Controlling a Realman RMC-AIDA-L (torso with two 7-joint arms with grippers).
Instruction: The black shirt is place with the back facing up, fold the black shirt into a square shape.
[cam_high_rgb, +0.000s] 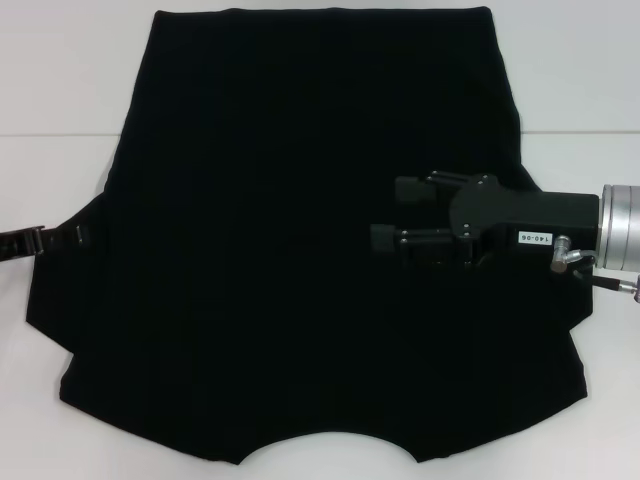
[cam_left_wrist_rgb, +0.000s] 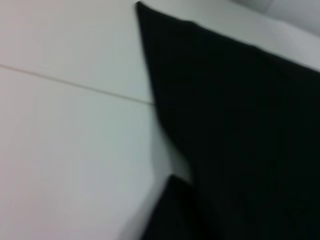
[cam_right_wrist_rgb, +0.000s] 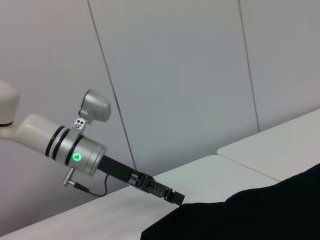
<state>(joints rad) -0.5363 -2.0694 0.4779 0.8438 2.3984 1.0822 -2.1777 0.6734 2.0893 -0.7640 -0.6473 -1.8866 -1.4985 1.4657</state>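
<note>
White table under black shirt — grey panelled wall; right gripper fingers apart, left gripper unclear.

The black shirt lay flat on the table, the right gripper above its right part, the left gripper at its left edge.

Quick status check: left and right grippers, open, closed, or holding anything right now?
Left gripper: at the black shirt's left edge; open or shut cannot be told.
Right gripper: open, above the shirt's right side, holding nothing.
</note>
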